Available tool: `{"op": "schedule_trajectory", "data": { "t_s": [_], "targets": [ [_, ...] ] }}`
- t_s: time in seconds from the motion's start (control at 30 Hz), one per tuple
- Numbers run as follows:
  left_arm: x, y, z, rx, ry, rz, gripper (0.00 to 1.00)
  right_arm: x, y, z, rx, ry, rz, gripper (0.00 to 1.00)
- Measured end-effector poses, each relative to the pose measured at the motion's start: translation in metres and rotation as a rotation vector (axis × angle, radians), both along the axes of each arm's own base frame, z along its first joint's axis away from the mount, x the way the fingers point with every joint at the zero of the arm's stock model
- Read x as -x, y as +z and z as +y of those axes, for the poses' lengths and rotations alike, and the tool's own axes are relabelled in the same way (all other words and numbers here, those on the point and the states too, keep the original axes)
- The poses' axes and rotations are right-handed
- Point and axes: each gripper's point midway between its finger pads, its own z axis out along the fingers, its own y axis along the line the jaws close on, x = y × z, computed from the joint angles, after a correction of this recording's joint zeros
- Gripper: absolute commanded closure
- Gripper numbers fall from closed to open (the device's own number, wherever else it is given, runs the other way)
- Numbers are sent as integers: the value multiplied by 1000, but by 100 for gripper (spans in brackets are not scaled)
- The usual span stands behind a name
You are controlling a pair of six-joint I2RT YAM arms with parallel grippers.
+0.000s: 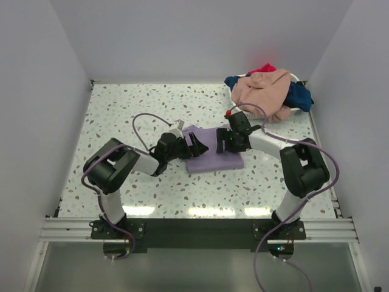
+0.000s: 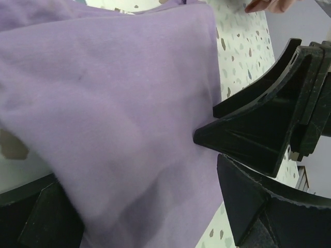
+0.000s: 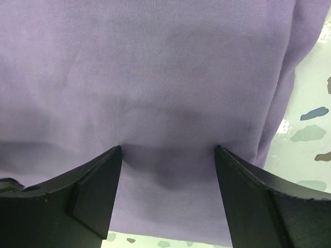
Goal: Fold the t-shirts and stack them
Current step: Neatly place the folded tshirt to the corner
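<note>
The speckled table (image 1: pixel 121 115) carries a heap in its far right corner. There a peach shirt (image 1: pixel 264 91) lies over a navy shirt (image 1: pixel 301 96) and a red shirt (image 1: pixel 262 68), all on a white basket (image 1: pixel 296 76). A folded lavender shirt (image 1: pixel 213 159) lies flat at the table's middle. The left gripper (image 1: pixel 197 145) is at this shirt's left edge, fingers spread wide with cloth running between them. The right gripper (image 1: pixel 226 143) is on its right part, fingers spread, tips pressing into the fabric.
</note>
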Motion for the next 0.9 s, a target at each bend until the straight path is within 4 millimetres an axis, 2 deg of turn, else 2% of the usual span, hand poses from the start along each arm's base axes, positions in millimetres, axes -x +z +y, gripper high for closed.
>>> {"op": "schedule_trajectory", "data": {
  "t_s": [0.1,0.2,0.23,0.3,0.33,0.4,0.43,0.5,0.6,0.7,0.9],
  "targets": [
    [-2,0,-14,-3,-1,-5,5,-1,0,0,-4,-3,-1,25],
    [-6,-3,-17,-16,17,3,24,0,-1,0,-8,-4,-4,25],
    [-9,-5,-17,-22,26,9,37,0,-1,0,-10,-5,-5,25],
    [-14,-11,-15,-56,51,29,49,0,-1,1,-16,-7,-8,25],
    [-17,-15,-14,-72,63,36,62,0,-1,1,-18,-7,-10,25],
    [-20,-19,-10,-105,86,51,76,0,0,1,-21,-8,-15,25],
    [-21,-23,-7,-127,99,60,88,1,0,0,-22,-8,-16,25],
    [-25,-25,-2,-168,118,63,100,3,1,1,-26,-5,-15,24],
    [-32,-25,4,-217,122,55,100,8,4,-1,-27,-2,-9,23],
    [-40,-24,27,-272,124,47,100,12,15,-4,-23,3,-18,21],
    [-87,-15,110,-471,161,24,100,10,51,-9,-16,8,-86,20]
  ]
}}
